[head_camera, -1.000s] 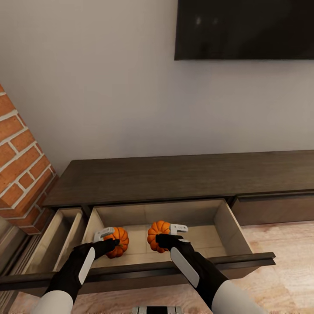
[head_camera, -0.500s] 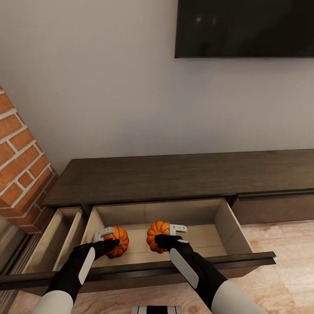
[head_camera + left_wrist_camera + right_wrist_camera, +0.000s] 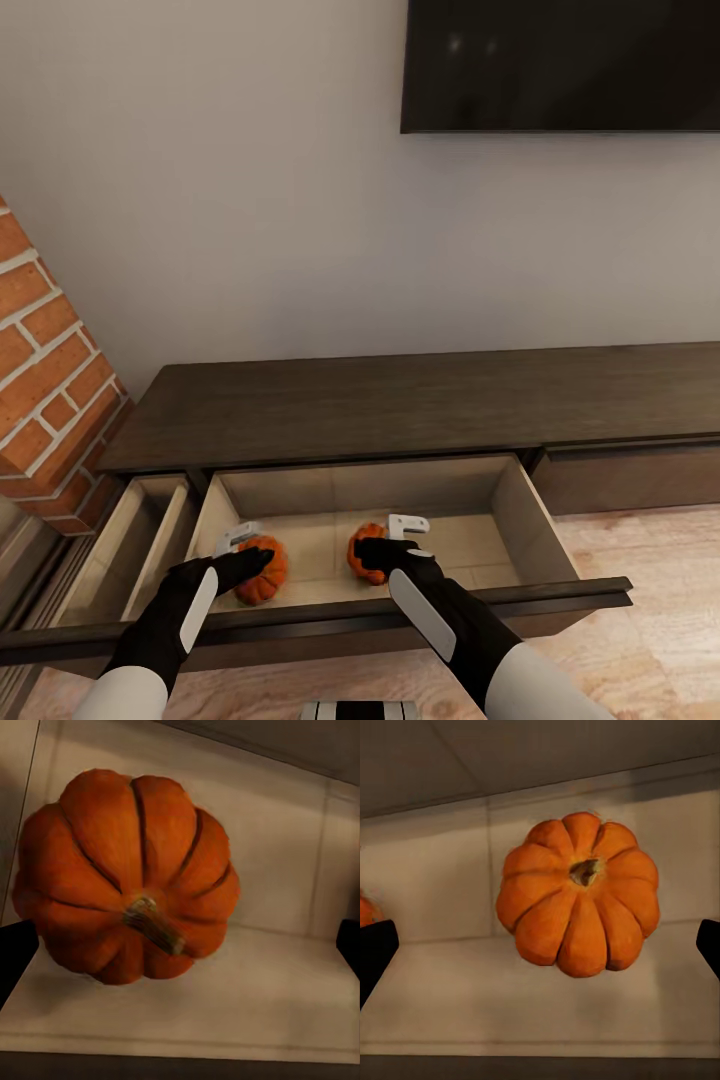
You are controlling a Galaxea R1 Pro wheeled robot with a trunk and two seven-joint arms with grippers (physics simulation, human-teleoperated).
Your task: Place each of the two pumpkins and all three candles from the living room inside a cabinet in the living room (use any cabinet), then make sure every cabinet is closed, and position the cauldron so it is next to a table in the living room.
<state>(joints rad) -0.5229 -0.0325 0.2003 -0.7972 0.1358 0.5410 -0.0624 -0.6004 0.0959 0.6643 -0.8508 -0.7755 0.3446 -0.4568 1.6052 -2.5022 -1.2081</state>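
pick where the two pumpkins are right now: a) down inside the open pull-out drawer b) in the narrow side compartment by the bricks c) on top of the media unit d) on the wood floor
a: both the left pumpkin and the right pumpkin lie on the pale floor of the open drawer of the cabinet, each free below an open end effector, left end effector and right end effector.

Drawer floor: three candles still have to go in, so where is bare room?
The pale beige floor of the open wood-grain cabinet drawer is bare right of the right orange ribbed pumpkin, up to the right wall, and along the back wall. It is crowded at the front left, where the left pumpkin and left gripper sit.
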